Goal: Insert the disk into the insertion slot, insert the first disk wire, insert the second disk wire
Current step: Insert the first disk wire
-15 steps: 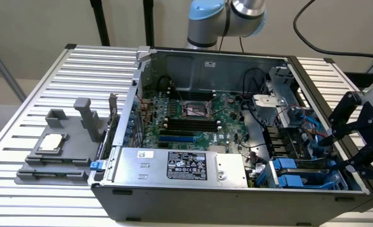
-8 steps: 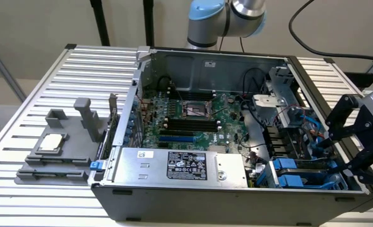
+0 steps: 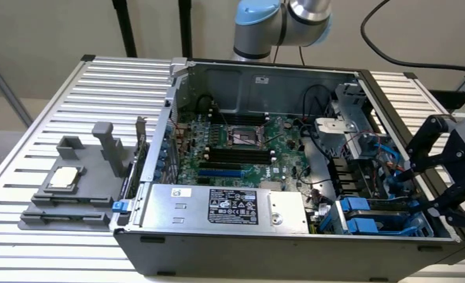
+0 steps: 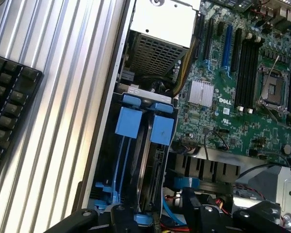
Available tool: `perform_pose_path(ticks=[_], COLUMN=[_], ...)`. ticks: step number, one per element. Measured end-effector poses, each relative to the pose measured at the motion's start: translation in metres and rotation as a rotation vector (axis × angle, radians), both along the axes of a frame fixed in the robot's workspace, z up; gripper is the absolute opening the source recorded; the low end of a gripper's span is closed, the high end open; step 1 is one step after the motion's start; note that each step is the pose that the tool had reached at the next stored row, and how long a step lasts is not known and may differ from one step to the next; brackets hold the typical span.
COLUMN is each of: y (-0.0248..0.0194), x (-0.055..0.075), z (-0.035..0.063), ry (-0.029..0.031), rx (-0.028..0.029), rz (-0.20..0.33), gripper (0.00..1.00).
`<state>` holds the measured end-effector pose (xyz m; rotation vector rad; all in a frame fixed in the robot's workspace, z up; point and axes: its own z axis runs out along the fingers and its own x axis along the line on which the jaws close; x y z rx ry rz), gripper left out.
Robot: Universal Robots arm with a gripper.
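Note:
The insertion slot (image 3: 373, 221) (image 4: 136, 160) is the dark metal bay with blue rails in the near corner of the open computer case, at the exterior view's right. Two blue tabs (image 4: 162, 128) stand side by side at its mouth. Behind one of them the disk (image 4: 156, 170) stands edge-on in the bay, its label hidden. A blue wire (image 4: 167, 209) and red wires lie loose at the bay's end. My black gripper (image 3: 421, 191) (image 4: 160, 224) hovers open just above the bay's outer end, holding nothing.
The silver power-supply box (image 3: 224, 206) sits beside the bay, with the green motherboard (image 3: 240, 147) behind it. An upright silver cage (image 3: 350, 100) stands at the case's far right. A grey fixture (image 3: 67, 194) lies on the ribbed table, and a black keyboard (image 4: 9, 107) lies outside the case wall.

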<state>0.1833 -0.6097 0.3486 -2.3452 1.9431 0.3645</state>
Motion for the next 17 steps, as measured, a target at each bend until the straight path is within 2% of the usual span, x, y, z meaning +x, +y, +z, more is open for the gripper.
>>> perform_pose_path(ticks=[2, 7, 9, 11, 14, 17], y=[-0.0015, -0.0103, -0.0118, -0.0128, -0.014, -0.0142], x=[0.0, 0.0, 0.0, -0.001, -0.002, -0.005], z=[0.0, -0.0012, -0.0017, -0.0026, -0.0054, -0.0074], ry=[-0.0112, -0.0439, -0.0558, -0.0666, -0.0745, -0.0768], rx=[0.0098, 0.0354, 0.0468, 0.055, 0.0615, 0.0658], rz=[0.001, 0.002, 0.004, 0.01, 0.024, 0.04], gripper=[0.5, 0.5, 0.5, 0.5, 0.5, 0.5])
